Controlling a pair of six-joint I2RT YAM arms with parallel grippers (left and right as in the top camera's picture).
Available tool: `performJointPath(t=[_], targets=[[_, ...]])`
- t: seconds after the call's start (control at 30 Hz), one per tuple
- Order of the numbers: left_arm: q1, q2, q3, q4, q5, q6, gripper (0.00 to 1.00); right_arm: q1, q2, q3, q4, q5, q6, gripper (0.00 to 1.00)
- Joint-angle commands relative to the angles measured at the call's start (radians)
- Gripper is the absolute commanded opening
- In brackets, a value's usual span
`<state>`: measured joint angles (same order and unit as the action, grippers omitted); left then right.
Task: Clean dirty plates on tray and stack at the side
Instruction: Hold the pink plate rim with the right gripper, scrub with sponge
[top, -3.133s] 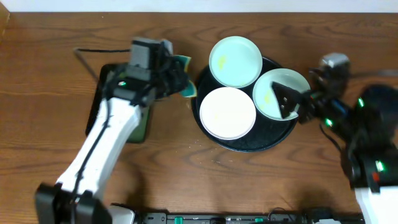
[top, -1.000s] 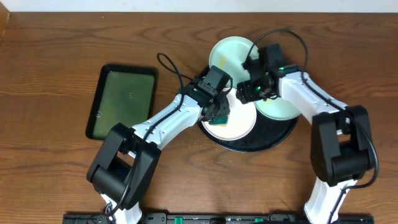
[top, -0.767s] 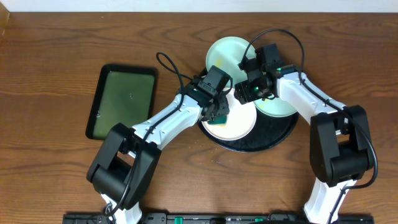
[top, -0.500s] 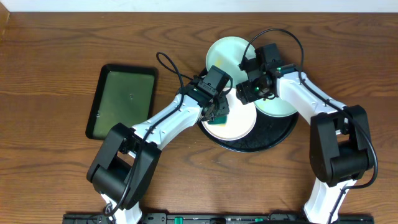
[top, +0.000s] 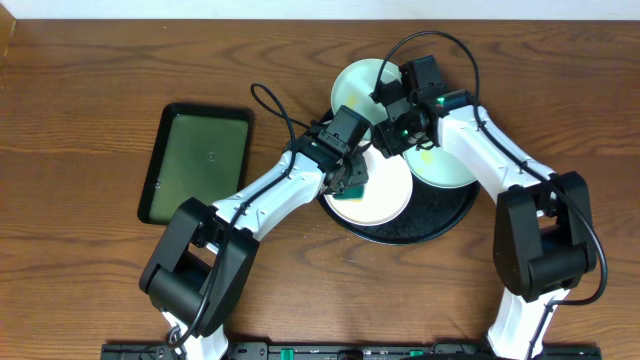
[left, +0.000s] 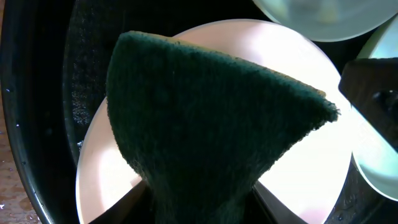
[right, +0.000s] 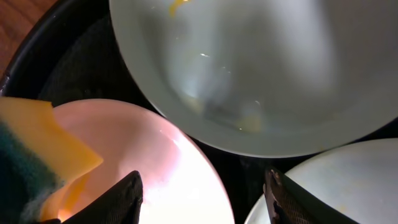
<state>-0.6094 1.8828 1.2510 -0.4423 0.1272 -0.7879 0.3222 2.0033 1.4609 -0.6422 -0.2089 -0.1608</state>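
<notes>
The white plate (top: 388, 198) lies flat, face up, at the front of the tray (top: 440, 224); being round, it has no long axis. Your left gripper (top: 350, 183) stays clamped on the sponge (top: 354, 190), pressed to it. Your right gripper (top: 390, 130), fingers spread and empty, has just shifted toward the rear plate (top: 352, 85), so the first plate is probably still being scrubbed

The left arm (top: 270, 190) reaches in from the left side of the tray (top: 440, 212), forearm slanting up to it; the left gripper (top: 349, 182) sits low over the tray's left half, jaws clamped on a sponge (left: 205, 124). The right arm (top: 490, 150) arcs in from the tray's right side, elbow bent, and the right gripper (right: 202, 186) hovers over the tray's far part, fingers (right: 121, 199) spread apart, holding nothing
</notes>
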Motion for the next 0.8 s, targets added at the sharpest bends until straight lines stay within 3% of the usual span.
performJointPath(t=[0.0,0.27,0.4,0.77], targets=[[0.003,-0.010,-0.003,-0.002,-0.016,0.009,0.42,0.006,0.055,0.013,-0.017,0.008,-0.035,0.59],[0.003,-0.010,-0.003,-0.001,-0.017,0.009,0.42,0.005,0.081,0.014,-0.043,0.034,-0.035,0.56],[0.003,-0.010,-0.003,0.003,-0.016,0.008,0.42,0.004,0.081,0.014,-0.066,0.079,-0.035,0.41],[-0.014,0.022,-0.003,0.035,-0.016,-0.082,0.42,0.005,0.081,0.014,-0.084,0.076,0.020,0.38]])
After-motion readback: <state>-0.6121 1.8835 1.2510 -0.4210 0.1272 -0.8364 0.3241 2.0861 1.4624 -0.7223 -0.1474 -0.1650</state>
